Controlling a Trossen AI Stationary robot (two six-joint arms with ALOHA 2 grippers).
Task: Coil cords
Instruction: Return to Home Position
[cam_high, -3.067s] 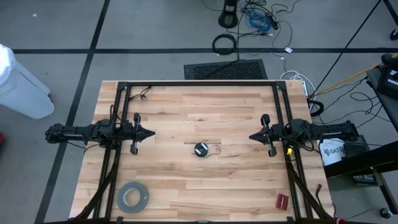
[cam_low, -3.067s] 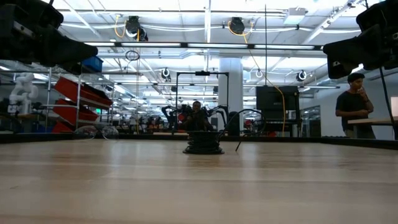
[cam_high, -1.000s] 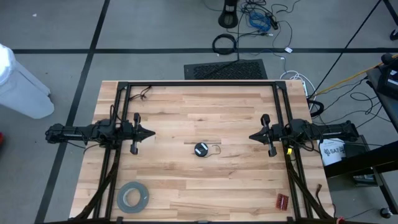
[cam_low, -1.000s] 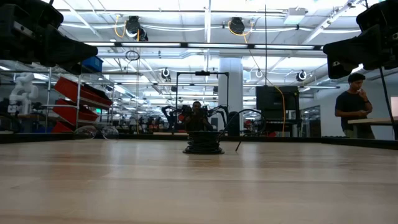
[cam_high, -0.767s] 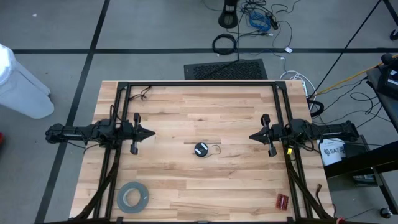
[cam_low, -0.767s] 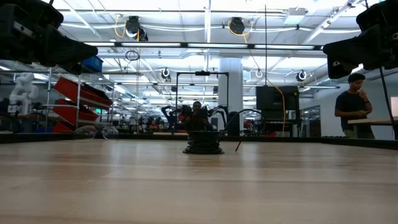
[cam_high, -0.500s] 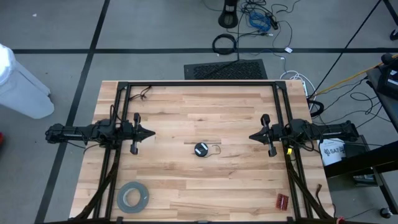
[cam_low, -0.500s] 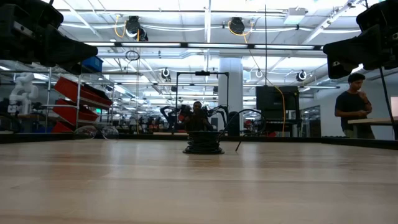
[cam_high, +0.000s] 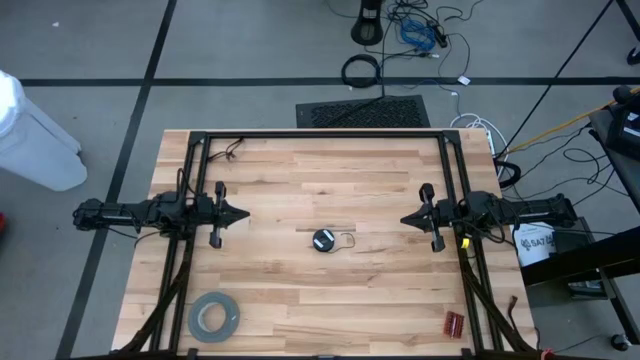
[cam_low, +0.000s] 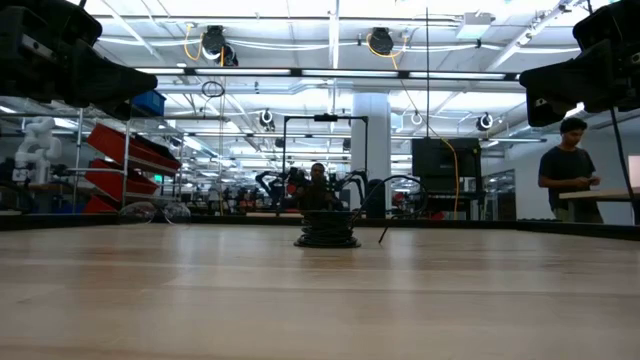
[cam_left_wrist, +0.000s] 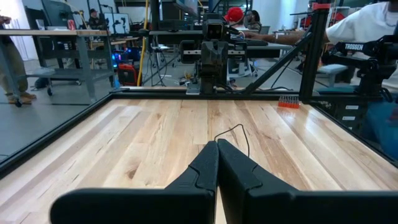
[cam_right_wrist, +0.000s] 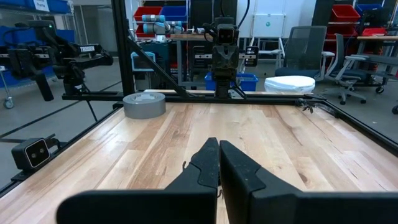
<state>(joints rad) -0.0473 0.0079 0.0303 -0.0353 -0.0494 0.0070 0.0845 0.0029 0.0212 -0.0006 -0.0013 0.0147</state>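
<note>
One tape roll (cam_high: 213, 317) by the table's (cam_high: 300, 180) near edge; one disc (cam_high: 323, 240) at its centre.
The disc, its wire (cam_high: 345, 240) looping beside it, lies between the left gripper (cam_high: 246, 212) and the right gripper (cam_high: 402, 220), well apart from both; each has its fingers pressed together.

Low view only: the person (cam_low: 566, 168) standing beyond the counter (cam_low: 320, 300), far right, was found with the hand (cam_low: 591, 182) lowered from the face and held forward at chest level. A slight shift was noted in the distant figure (cam_low: 318, 186) at centre.
</note>
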